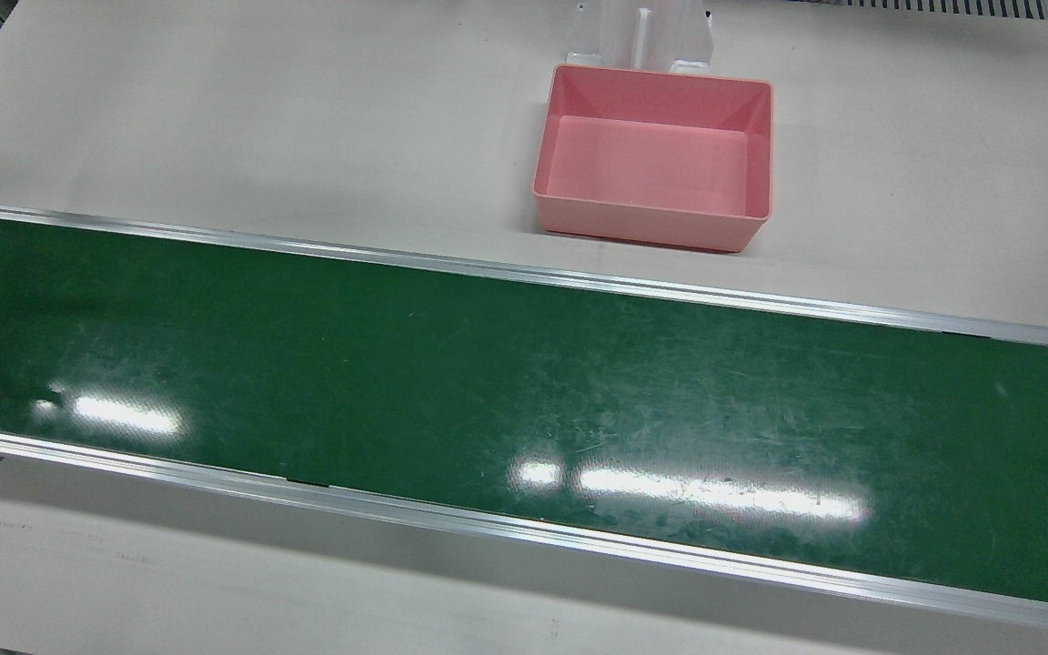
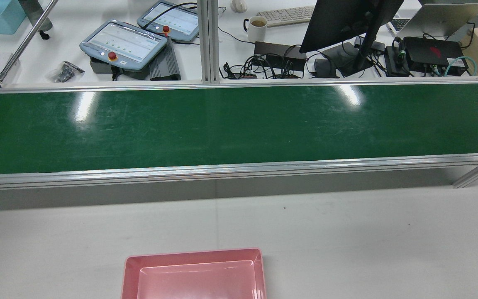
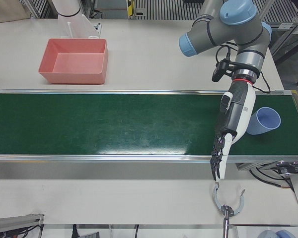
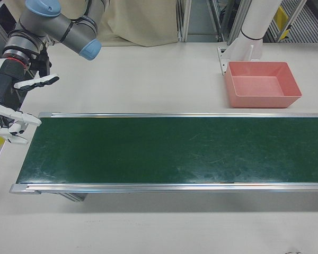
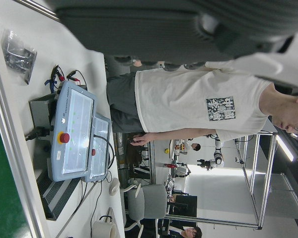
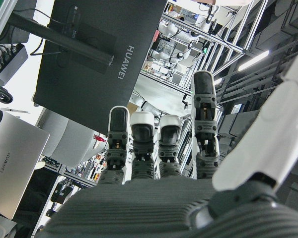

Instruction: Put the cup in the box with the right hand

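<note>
A light blue cup stands upright at the end of the green belt on my left arm's side, seen only in the left-front view. My left hand hangs over that end right beside the cup, fingers straight and nearly level, holding nothing. The pink box stands empty on the white table behind the belt. My right hand hovers off the belt's opposite end, white fingers spread, nothing in it.
A person in a white T-shirt stands beyond the belt by the teach pendants. A monitor, a mug and cables crowd that desk. A post rises behind the belt's middle.
</note>
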